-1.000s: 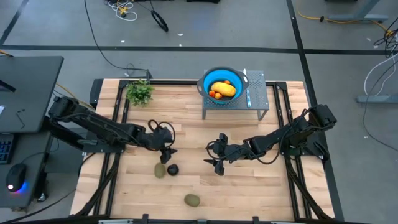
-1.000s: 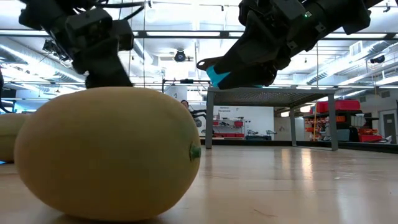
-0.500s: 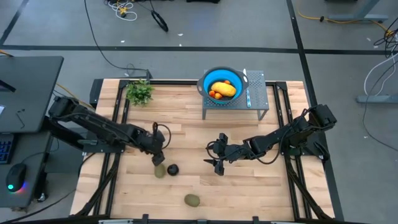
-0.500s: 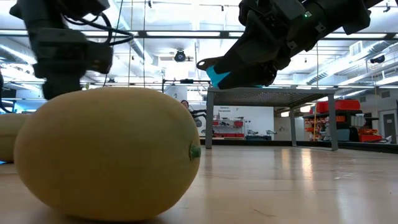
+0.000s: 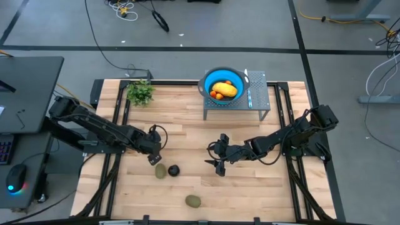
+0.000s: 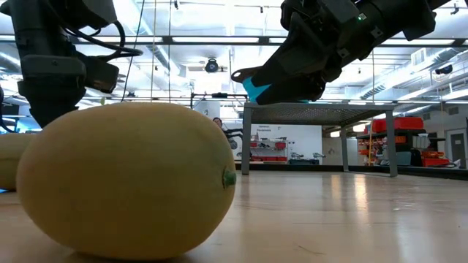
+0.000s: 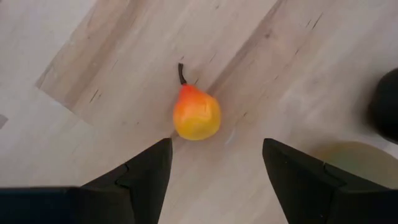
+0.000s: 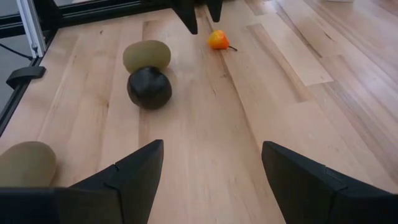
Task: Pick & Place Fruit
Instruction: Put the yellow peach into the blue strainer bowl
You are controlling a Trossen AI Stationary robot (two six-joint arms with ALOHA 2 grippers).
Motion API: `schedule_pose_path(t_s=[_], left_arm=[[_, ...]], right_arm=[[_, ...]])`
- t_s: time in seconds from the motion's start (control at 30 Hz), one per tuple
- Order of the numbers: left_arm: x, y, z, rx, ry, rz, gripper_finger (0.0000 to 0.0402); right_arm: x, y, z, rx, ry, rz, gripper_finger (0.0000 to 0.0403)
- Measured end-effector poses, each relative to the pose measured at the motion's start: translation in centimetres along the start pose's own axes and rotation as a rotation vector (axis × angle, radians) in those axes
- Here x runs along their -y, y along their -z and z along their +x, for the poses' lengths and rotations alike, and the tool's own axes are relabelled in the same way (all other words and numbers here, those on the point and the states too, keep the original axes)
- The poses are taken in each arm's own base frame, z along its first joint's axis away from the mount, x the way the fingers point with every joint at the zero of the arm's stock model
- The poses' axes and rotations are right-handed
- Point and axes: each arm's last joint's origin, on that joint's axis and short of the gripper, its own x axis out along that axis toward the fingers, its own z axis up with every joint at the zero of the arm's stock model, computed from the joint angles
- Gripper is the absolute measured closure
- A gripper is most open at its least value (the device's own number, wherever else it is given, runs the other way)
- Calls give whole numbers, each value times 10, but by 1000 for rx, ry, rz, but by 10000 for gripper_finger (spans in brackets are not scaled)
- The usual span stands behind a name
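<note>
a tiny orange-red pear-shaped toy fruit with a dark stem point(image 7: 196, 115) lies alone on the pale wooden table point(image 5: 206, 187), directly below the left gripper point(image 7: 214, 171), whose two dark fingers stand spread apart above it with nothing between them. just beside that gripper lie an olive-green oval fruit point(image 5: 160, 171) and a blackish round fruit point(image 5: 174, 169), close to each other. a second olive-green oval point(image 5: 193, 201) sits near the table's front edge, well apart from the rest. at the back, a blue round bowl point(image 5: 209, 80) rests on a grey metal mesh stand point(image 5: 259, 100) and holds an elongated yellow-orange fruit point(image 5: 224, 89) with small orange-red pieces point(image 5: 215, 95) against it. a leafy green plant sprig point(image 5: 140, 92) sits at the back left corner. the right gripper point(image 5: 217, 164) hangs near the table's middle, fingers wide apart and empty.
</note>
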Motion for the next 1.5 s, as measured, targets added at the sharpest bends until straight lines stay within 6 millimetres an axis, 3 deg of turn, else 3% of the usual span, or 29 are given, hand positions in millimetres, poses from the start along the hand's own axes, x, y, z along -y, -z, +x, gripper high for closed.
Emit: schedule_pose_path(t_s=[1.5], left_arm=[[1, 1, -1, 54, -29, -28, 143]], right_arm=[[0, 0, 0, 1, 0, 0, 121]])
